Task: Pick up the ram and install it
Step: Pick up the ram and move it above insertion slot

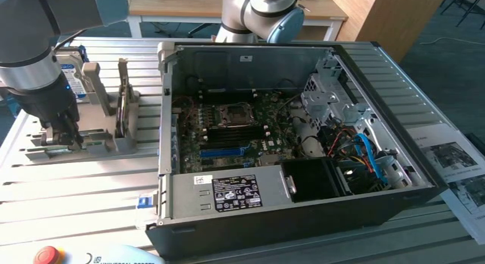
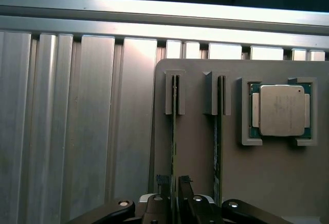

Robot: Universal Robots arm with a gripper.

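Exterior view: the arm (image 1: 34,76) reaches down on the exterior view's left, and its pincer (image 1: 65,142) is lowered into a grey holder (image 1: 102,140) on the slatted table (image 1: 76,184). A drive (image 1: 74,68) with a blue-white label stands just behind the arm. An open PC case (image 1: 250,233) lies near the holder, toward the exterior view's right, with its board (image 1: 235,128) facing up.

Wrist view: the ram (image 2: 174,131) stands on edge in a slot of the holder (image 2: 198,147), with its far end caught in a grey bracket. The pincer (image 2: 174,183) straddles the near part of this stick with one finger on each side. It is set narrow but not clamped, and a thin gap shows between the fingers (image 2: 162,184) and the board. The ram sits in its slot, not lifted. A second stick (image 2: 219,131) stands parallel in the next slot, just beside the first. Beyond that, a silver processor (image 2: 280,110) lies flat in a square recess. The table (image 2: 77,131) runs alongside the holder.
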